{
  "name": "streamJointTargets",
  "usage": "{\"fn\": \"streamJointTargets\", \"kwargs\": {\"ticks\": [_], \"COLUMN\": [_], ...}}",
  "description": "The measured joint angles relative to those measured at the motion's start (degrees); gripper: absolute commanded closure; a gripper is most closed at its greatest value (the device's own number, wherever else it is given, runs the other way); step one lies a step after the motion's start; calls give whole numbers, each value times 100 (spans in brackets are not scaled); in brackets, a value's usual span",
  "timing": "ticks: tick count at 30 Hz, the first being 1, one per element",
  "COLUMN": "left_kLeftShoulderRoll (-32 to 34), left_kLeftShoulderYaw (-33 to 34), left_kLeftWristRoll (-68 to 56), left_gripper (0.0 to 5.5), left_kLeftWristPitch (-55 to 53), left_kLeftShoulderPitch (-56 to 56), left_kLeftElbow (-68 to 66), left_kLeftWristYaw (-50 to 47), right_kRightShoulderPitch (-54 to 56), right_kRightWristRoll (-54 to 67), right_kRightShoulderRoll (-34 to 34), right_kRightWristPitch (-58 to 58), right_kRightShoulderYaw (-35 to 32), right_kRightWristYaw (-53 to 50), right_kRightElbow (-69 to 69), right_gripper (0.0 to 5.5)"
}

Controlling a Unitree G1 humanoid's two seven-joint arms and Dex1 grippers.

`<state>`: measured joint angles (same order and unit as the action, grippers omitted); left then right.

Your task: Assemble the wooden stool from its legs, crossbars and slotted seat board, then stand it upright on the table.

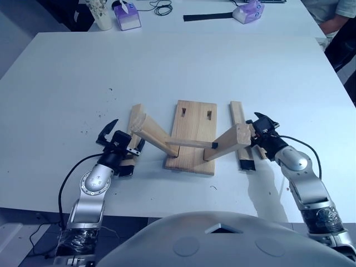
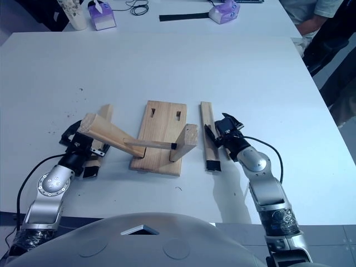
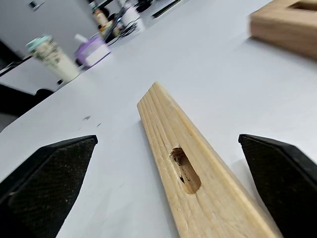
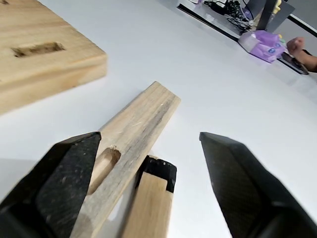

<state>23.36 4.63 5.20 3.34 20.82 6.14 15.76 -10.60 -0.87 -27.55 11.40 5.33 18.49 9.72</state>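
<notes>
Wood parts sit mid-surface (image 1: 233, 67). The board (image 1: 194, 119) lies flat with two slots (image 1: 182, 111) facing up. Across its near half rests a frame (image 1: 231, 142) of two tilted legs joined by a crossbar (image 1: 189, 144). The frame hides part of the board's near half, and I cannot tell whether its legs sit in anything.

The left leg (image 3: 183, 148) lies flat just beside the board's left edge, and the right leg (image 4: 133, 124) lies just beside its right edge. A black-capped end (image 4: 158, 171) on the right leg is plain to see.

Beyond the board the surface is open up to its far edge. Its near edge runs under both arms. Both forearms lie low and angle inward.

The left tool (image 3: 167, 141) is spread wide astride the left leg, with its pads (image 3: 49, 183) clear of the wood. The right tool (image 4: 149, 135) is also spread and grasps nothing. The right leg runs along one finger (image 4: 69, 188), and I cannot tell whether they touch.
</notes>
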Motion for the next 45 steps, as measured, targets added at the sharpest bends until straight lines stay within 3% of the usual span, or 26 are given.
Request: {"fn": "streamJointTargets", "kwargs": {"ticks": [7, 12, 18, 22, 29, 38, 45], "left_kLeftShoulderRoll": [143, 38, 150, 319, 346, 389, 409], "left_kLeftShoulderYaw": [162, -243, -299, -658, -1507, -1786, -1858], "left_kLeftWristRoll": [-227, -687, -973, -892, -471, -161, -58], "left_gripper": [20, 20, 20, 20, 20, 20, 20], "left_kLeftWristPitch": [-179, -728, -1090, -1026, -604, -266, -238], "left_kLeftShoulderPitch": [-56, -361, -1248, -1274, -799, -677, -619], "left_kLeftElbow": [38, 919, 1440, 1509, 1470, 1316, 1372], "left_kLeftWristYaw": [151, 686, 994, 1318, 1573, 1579, 1572], "right_kRightShoulderPitch": [-54, -115, -331, -529, -512, -997, -620], "right_kRightWristRoll": [87, 450, 901, 1210, 1671, 1496, 975], "right_kRightShoulderRoll": [-96, -322, -1571, -2501, -2553, -2571, -1782], "right_kRightWristPitch": [44, 343, 773, 948, 1559, 1717, 1721], "right_kRightShoulderYaw": [-345, -330, -348, -284, 509, 1102, 1281], "right_kRightWristYaw": [226, 954, 2508, 3680, 4215, 3969, 2991], "right_kRightElbow": [-9, 950, 1836, 2305, 2779, 2985, 2265], "right_gripper": [180, 180, 180, 180, 180, 180, 180]}}
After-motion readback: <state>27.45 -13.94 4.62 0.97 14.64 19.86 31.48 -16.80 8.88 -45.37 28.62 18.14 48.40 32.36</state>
